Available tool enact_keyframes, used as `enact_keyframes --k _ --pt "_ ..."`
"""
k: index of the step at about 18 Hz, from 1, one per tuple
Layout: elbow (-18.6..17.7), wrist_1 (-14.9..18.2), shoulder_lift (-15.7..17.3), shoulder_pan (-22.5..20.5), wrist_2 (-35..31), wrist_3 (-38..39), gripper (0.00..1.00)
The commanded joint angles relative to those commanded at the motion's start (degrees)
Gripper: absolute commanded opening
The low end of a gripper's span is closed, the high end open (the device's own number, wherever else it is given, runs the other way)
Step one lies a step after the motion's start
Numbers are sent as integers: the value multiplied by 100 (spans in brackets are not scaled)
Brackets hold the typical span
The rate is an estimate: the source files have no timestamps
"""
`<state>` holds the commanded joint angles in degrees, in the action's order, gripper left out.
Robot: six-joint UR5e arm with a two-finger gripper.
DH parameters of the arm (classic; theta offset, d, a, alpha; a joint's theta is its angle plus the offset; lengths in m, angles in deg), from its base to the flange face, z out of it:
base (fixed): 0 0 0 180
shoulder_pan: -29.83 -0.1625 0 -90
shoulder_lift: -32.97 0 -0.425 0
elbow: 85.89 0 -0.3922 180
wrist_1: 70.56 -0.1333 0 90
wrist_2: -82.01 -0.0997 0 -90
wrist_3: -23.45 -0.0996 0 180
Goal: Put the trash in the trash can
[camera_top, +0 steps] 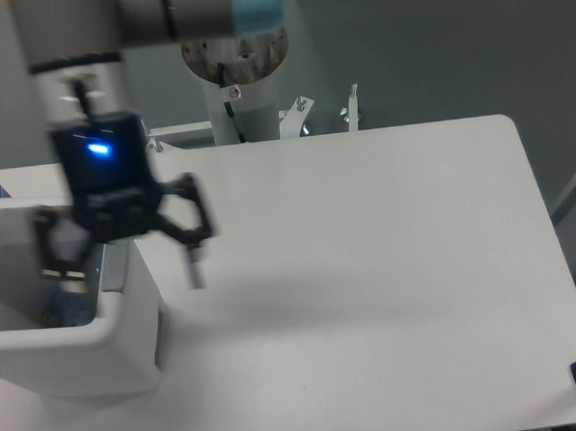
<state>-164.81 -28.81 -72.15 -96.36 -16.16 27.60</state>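
1. Setting: one white table (368, 269) against a grey backdrop; one pale mounting post (240, 83) stands behind its far edge.
2. Far left: one trash can (83, 352), boxy and white, thick-rimmed, standing on the table's left end.
3. Inside it: one bluish item (72, 306), probably the crushed bottle, lies against the right inner wall. No crumpled paper can be made out; it may lie deeper in the can, out of sight.
4. Above the can's right rim: one gripper (127, 272), fingers spread wide, nothing between them; the left finger hangs over the opening, the right finger over the table.
5. Step judged: release and withdrawal. Done well, the arm rises straight, fingers clearing the rim so the can stays put.
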Motion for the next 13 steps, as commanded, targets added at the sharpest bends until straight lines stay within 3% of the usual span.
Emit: enact_keyframes --k 4,8,13 --pt "-211 201 26 -335 -253 -764 100" --pt "-238 816 79 -371 -1114 -1687 100" --pt "-220 1572 114 -467 -1353 -2838 100"
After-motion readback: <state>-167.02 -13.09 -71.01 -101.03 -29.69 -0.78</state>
